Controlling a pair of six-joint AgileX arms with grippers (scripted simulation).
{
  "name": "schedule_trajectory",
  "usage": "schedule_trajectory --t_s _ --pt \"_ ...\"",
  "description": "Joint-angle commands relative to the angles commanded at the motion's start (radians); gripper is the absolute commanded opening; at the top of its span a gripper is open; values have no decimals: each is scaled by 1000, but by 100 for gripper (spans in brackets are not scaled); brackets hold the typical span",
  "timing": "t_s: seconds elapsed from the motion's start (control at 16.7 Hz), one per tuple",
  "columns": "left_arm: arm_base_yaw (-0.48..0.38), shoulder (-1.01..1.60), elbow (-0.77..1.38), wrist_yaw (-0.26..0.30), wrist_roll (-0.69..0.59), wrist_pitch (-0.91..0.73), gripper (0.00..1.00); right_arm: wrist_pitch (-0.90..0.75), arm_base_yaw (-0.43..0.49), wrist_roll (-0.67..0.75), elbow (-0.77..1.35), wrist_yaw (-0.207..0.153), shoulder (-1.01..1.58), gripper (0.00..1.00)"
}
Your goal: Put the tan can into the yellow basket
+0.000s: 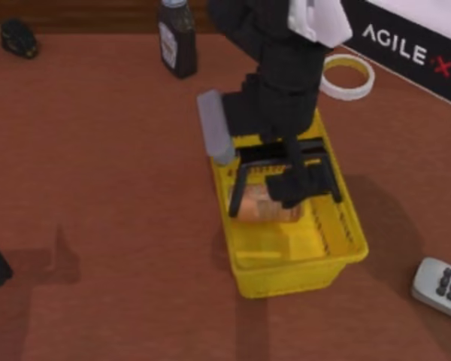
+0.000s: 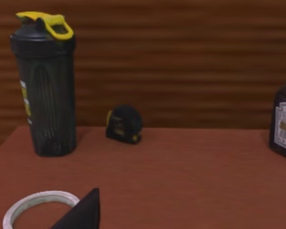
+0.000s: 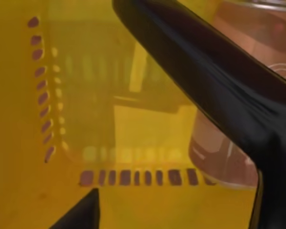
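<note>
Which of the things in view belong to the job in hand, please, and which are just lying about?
Job in hand:
- tan can, lying inside the basket
- yellow basket
- right end effector, down in the basket over the can

Lying about:
- dark brown bottle
- tape roll
- tape measure
- remote control
- black shaker bottle
</note>
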Motion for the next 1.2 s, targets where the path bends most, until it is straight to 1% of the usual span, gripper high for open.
schedule_trajectory --t_s 0.24,1.02,1.08,1.2 --pt "0 0 0 0 0 0 100 10 0 0 -11 0 -1 100" --pt "0 0 0 0 0 0 100 10 0 0 -11 0 -1 2" --pt "0 0 0 0 0 0 100 10 0 0 -11 0 -1 0" --pt "0 0 0 0 0 0 100 10 0 0 -11 0 -1 0"
